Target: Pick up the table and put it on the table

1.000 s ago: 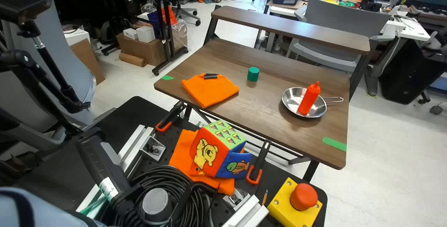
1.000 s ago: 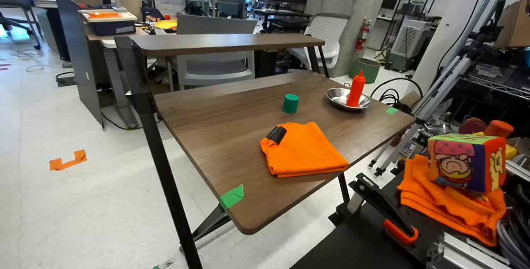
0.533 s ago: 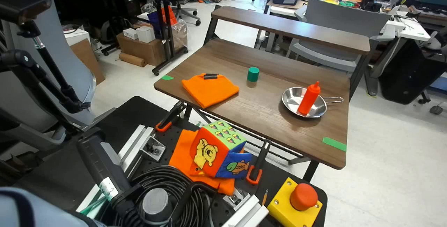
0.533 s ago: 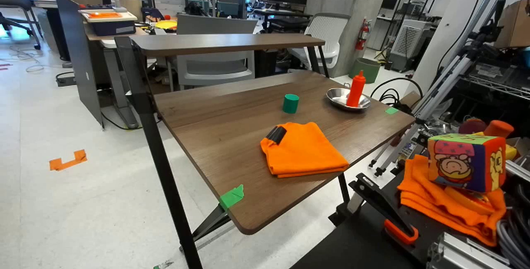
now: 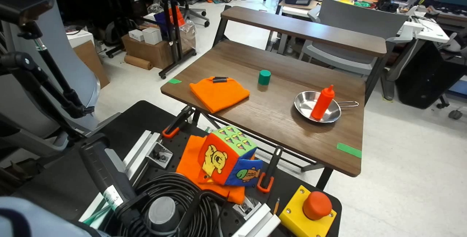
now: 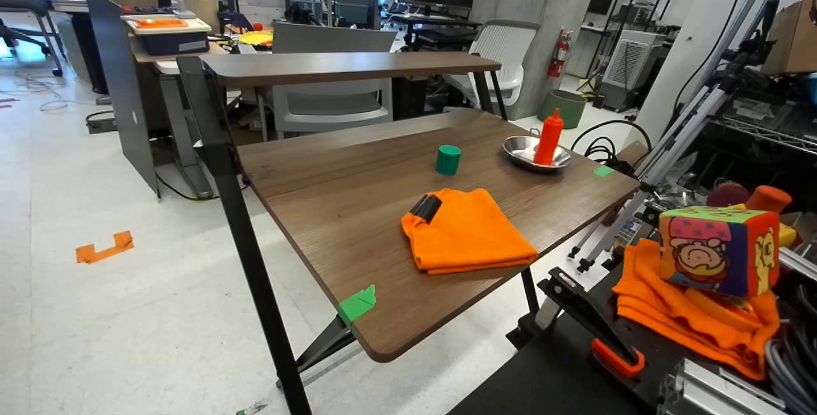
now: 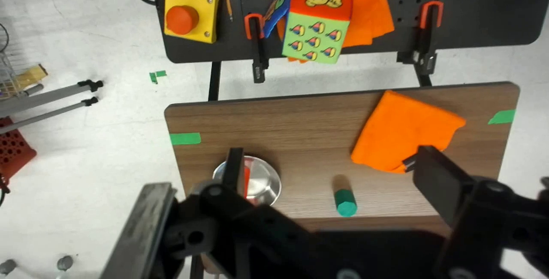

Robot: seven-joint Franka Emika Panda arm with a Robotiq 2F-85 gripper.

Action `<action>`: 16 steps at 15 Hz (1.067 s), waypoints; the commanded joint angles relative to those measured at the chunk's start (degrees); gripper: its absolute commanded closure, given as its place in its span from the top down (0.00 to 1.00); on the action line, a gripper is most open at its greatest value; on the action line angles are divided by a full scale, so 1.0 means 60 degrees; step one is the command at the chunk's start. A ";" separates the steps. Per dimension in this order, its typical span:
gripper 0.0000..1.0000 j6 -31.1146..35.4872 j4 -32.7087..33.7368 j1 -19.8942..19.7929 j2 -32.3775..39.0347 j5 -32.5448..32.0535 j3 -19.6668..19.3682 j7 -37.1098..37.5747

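Observation:
A brown wooden table (image 5: 237,56) stands in both exterior views (image 6: 344,191) and the wrist view (image 7: 300,137). On it lies a folded orange cloth (image 5: 220,96) with a dark piece (image 5: 220,80) at one edge. A small green cylinder (image 5: 264,77) stands mid-table. A steel pan (image 5: 304,102) holds an upright red squeeze bottle (image 5: 323,104). My gripper (image 7: 332,154) shows only in the wrist view, open and empty above the table. Between its fingers the green cylinder (image 7: 345,204) shows lower down. The left finger hides part of the pan (image 7: 266,182) and bottle.
A raised shelf (image 5: 303,29) runs along the table's far side. A black platform beside the table carries a patterned cube (image 5: 230,156) on orange cloth, a yellow box with a red button (image 5: 317,206), clamps (image 5: 270,171) and coiled cable. Chairs stand behind the shelf.

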 commanded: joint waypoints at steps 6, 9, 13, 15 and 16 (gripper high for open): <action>1.00 0.3796 0.0381 -0.1208 0.3007 -0.0552 -0.2644 -0.1949; 1.00 0.4580 0.1064 -0.1006 0.4644 -0.0013 -0.2918 -0.2131; 1.00 0.4743 0.2472 -0.0600 0.6818 0.1453 -0.2671 -0.1832; 1.00 0.4564 0.3246 -0.0476 0.7733 0.2169 -0.2437 -0.1762; 1.00 0.4517 0.3626 -0.0453 0.8205 0.2437 -0.2286 -0.1690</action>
